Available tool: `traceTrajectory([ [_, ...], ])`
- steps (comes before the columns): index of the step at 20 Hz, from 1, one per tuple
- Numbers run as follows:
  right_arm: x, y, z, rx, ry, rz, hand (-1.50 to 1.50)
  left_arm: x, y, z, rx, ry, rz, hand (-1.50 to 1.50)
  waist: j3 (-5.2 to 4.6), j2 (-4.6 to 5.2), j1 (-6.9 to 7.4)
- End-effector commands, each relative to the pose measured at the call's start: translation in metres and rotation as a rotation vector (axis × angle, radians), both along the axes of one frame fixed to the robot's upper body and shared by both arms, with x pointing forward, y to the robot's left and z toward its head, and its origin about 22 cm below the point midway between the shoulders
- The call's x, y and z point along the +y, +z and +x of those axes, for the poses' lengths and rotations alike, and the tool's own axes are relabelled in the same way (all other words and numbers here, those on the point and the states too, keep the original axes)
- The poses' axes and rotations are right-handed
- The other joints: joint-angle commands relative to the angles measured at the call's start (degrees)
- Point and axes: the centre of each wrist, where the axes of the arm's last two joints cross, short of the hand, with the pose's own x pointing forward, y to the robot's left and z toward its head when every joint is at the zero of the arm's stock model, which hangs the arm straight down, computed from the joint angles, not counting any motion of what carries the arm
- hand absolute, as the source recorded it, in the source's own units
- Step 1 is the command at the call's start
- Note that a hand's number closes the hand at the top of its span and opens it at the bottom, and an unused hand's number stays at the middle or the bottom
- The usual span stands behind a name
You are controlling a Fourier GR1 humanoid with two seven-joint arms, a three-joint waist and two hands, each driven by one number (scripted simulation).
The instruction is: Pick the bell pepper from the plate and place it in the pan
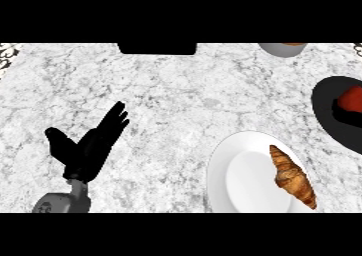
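there, glossy red bell pepper [354, 98] in round black pan [333, 117]

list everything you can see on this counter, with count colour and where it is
bell pepper: one, red, inside the pan at the right edge
pan: one, black, right edge, partly cut off
plate: one, white, lower right of the counter
croissant: one, golden brown, lying on the right part of the plate
bowl-like thing: one, grey with something orange-brown inside, top edge right of centre, mostly cut off
dark block: one, black, top edge near centre, cannot tell what it is
counter: one, white-grey marble, fills the view
left hand: one, black on a grey forearm, lower left, open, fingers straight, resting
right hand: not in view
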Motion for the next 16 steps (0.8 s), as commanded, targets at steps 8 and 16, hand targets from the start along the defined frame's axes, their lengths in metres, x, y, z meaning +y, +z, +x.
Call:
traceTrajectory([
  [8,-0.068,-0.008,0.018,-0.052,-0.074,0.005,1.5,-0.012,0.0,0.009,-0.026,-0.032,-0.016,0.0,0.21,0.9,1.88],
  [16,-0.081,-0.025,0.007,0.315,-0.109,0.085,-1.5,-0.021,-0.008,0.002,-0.019,-0.063,-0.005,0.0,0.25,1.46,3.31],
])
